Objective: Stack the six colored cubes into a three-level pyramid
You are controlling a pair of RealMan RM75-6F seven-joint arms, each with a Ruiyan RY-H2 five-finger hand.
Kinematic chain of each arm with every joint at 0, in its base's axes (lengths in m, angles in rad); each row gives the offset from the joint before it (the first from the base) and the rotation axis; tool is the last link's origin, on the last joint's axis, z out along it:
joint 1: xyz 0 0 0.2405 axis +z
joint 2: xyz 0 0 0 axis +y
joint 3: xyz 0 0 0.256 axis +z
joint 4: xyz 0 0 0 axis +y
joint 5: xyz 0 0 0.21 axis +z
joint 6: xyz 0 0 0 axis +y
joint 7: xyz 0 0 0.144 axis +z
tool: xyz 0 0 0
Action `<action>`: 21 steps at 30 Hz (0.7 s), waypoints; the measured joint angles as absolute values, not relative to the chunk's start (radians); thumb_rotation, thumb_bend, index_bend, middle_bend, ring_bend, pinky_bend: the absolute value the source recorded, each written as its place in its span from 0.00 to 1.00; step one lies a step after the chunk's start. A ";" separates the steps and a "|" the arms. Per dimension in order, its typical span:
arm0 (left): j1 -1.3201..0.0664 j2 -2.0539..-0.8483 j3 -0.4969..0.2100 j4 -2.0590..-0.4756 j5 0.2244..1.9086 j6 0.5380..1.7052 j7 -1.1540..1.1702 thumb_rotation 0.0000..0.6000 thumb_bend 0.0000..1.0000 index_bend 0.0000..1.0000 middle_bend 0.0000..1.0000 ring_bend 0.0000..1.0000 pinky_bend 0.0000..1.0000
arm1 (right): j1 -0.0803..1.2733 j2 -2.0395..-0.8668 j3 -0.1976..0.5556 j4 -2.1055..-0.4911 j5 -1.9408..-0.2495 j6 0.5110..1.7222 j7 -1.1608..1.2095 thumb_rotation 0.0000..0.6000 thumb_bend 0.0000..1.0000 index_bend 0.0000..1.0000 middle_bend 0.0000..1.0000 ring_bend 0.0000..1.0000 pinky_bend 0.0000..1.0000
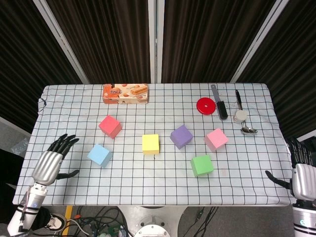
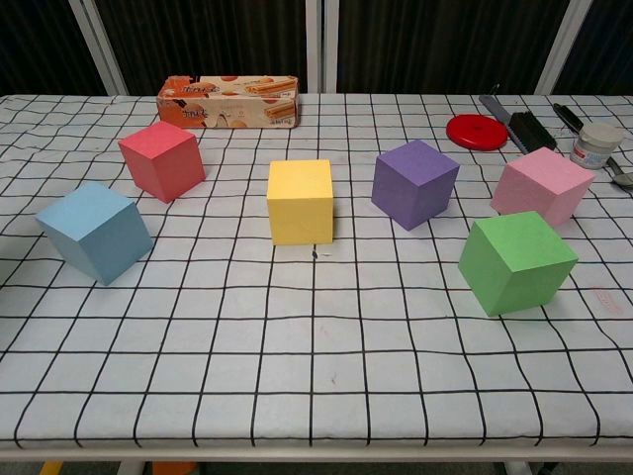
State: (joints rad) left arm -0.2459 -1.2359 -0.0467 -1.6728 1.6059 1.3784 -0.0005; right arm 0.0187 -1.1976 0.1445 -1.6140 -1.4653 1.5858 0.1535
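Looking across the gridded table point(image 1: 148, 182), I see all six cubes lying apart from one another, none stacked, so the pyramid has not been begun. The red cube point(image 1: 110, 126) sits toward the back left, the blue cube point(image 1: 99, 154) nearer the front left, the yellow cube point(image 1: 150, 143) in the middle, the purple cube point(image 1: 181, 136) just right of it, the pink cube point(image 1: 216, 139) further right, and the green cube point(image 1: 202, 165) in front of those two.

The left hand point(image 1: 49, 164) hangs over the table's left edge, near the blue cube but not touching it, fingers spread and holding nothing. The right hand point(image 1: 302, 174) is off the right edge, well apart from every cube, fingers likewise apart and empty. Neither shows in the chest view.

My guess is the blue cube goes first. It sits turned against the grid, so fingers closing on its corners instead of flat faces could spin it or let it slip. The cloth may also drag and wrinkle, nudging the red cube. Later, a base row set with gaps or skewed faces would leave the upper cubes tipping.

A biscuit box point(image 1: 125, 93), a red lid point(image 1: 206, 105) and a spoon point(image 1: 248, 130) lie at the back.
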 measured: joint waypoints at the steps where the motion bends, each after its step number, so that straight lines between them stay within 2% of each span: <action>1: -0.256 -1.238 -0.050 -1.680 1.608 1.367 0.003 1.00 0.00 0.13 0.10 0.01 0.17 | 0.019 -1.195 0.147 -1.617 -1.464 1.587 0.153 1.00 0.03 0.00 0.00 0.00 0.00; 10: -0.356 -1.328 -0.109 -1.727 1.561 1.268 0.050 1.00 0.00 0.13 0.13 0.03 0.17 | 0.030 -1.170 0.165 -1.636 -1.465 1.592 0.134 1.00 0.03 0.00 0.00 0.00 0.00; 17: -0.437 -1.462 -0.150 -1.690 1.463 1.181 0.131 1.00 0.00 0.13 0.13 0.03 0.17 | 0.066 -1.144 0.185 -1.662 -1.464 1.556 0.126 1.00 0.04 0.00 0.00 0.00 0.00; 21: -0.461 -1.486 -0.166 -1.680 1.413 1.152 0.156 1.00 0.00 0.13 0.14 0.03 0.17 | 0.090 -1.124 0.193 -1.682 -1.471 1.534 0.097 1.00 0.04 0.00 0.00 0.00 0.00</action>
